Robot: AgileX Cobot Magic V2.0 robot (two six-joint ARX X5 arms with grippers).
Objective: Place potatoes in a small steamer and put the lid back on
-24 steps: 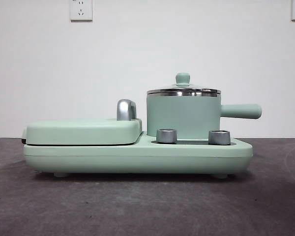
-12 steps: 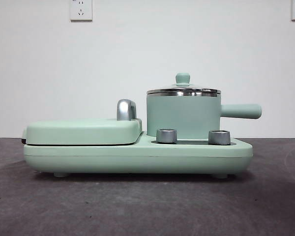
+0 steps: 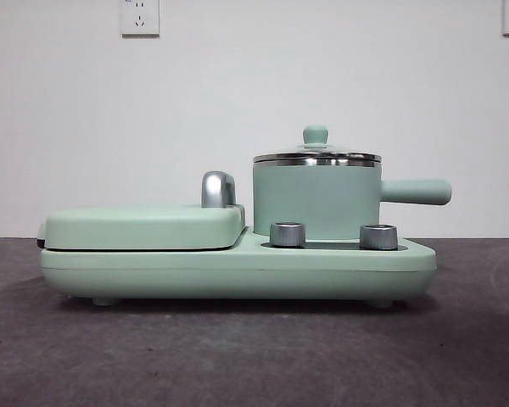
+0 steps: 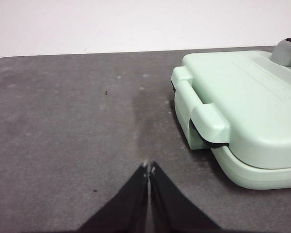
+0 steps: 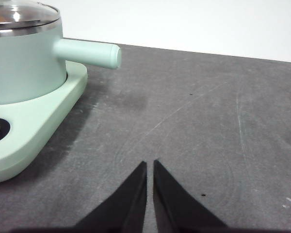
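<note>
The small steamer (image 3: pixel 316 202) stands on the right end of the mint-green cooker base (image 3: pixel 237 270), its straight handle (image 3: pixel 416 192) pointing right. The lid (image 3: pixel 316 155) sits on it, glass with a steel rim and a green knob (image 3: pixel 315 135). The potatoes are hidden in the front view; in the right wrist view a trace of orange-brown shows through the lid (image 5: pixel 19 14) over the steamer (image 5: pixel 24 63). My left gripper (image 4: pixel 149 168) hovers shut over bare table beside the griddle cover (image 4: pixel 242 102). My right gripper (image 5: pixel 150 163) is shut above the table, to the right of the steamer's handle (image 5: pixel 87 52).
The flat griddle cover (image 3: pixel 144 225) lies closed on the left of the base, with a steel handle at its right end. Two steel dials (image 3: pixel 288 234) (image 3: pixel 378 236) sit in front of the steamer. Dark grey table (image 3: pixel 237 356) runs to a white wall.
</note>
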